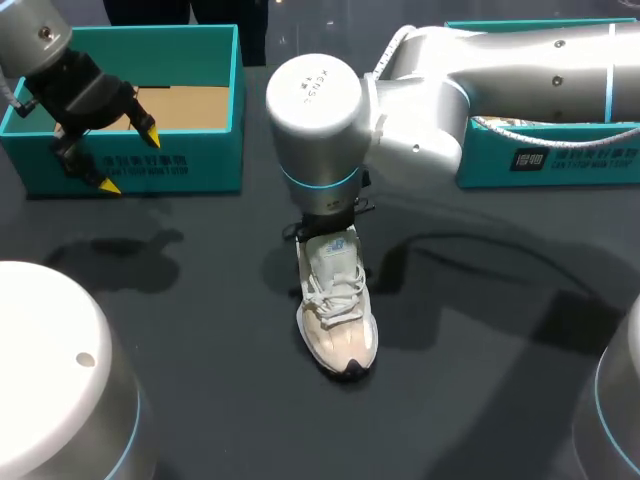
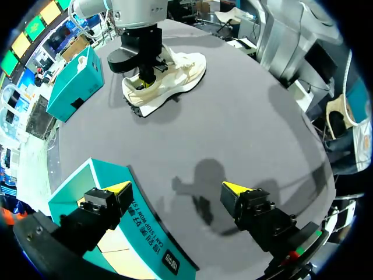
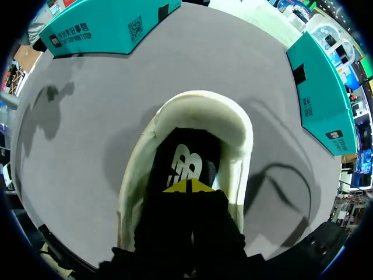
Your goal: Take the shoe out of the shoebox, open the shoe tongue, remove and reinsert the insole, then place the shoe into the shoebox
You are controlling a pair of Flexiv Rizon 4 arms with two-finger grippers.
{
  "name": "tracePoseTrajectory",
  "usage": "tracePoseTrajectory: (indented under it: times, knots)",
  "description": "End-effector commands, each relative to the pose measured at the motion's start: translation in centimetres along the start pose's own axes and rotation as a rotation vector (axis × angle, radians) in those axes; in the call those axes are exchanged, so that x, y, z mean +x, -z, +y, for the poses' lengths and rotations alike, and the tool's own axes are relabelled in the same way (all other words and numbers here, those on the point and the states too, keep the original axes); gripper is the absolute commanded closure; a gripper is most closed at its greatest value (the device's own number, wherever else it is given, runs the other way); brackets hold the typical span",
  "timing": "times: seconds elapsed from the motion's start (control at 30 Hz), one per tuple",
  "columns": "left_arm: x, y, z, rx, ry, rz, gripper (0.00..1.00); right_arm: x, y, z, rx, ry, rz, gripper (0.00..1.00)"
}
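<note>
A: Where's the shoe [image 1: 338,315]?
B: Centre of the head view, upright on its sole on the dark table [image 1: 200,330]. Toe points to the bottom of the frame, heel to the top. Cream, laced. Outside both boxes.
A: Right claw [image 3: 187,186]?
B: The right arm [image 1: 520,60] comes in from the upper right, wrist straight over the heel. The wrist cam shows the yellow tips pressed together inside the heel opening, just over the dark insole [image 3: 187,160] with its white mark. Closed, but I can't tell if it pinches anything.
A: Left claw [image 1: 129,158]?
B: Upper left of the frame, over the front wall of the left box [image 1: 150,160]. Fingers spread wide: one finger [image 2: 119,188] above the teal wall, the other over the table. Well apart from the shoe.
A: Boxes?
B: Left box is teal with a brown cardboard floor showing. The right box [image 1: 560,160] is teal, at the upper right, partly covered by the right arm.
</note>
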State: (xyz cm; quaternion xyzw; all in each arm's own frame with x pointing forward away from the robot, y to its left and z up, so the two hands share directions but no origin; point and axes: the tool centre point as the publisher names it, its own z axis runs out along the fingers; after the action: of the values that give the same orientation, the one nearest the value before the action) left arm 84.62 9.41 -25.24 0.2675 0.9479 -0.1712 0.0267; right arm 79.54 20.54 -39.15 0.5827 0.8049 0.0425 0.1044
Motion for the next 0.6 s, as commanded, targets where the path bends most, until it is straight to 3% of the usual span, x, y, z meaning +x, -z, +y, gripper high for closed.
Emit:
tracePoseTrajectory:
  times: [0.03,0.27,0.43,0.6]
  knots:
    - [0.1,0.0,0.0,-0.003,0.000,0.000,0.00,0.5,-0.9,-0.2,0.022,0.000,0.005,1.00]
    - [0.1,0.0,0.0,-0.003,0.000,0.000,0.00,0.4,0.9,-0.9,0.049,-0.025,-0.055,1.00]
    - [0.1,0.0,0.0,-0.003,0.000,0.000,0.00,-0.1,3.0,-0.4,0.032,-0.031,-0.087,1.00]
    - [0.1,0.0,0.0,-0.003,0.000,0.000,0.00,-0.9,3.6,0.1,0.061,-0.039,-0.087,1.00]
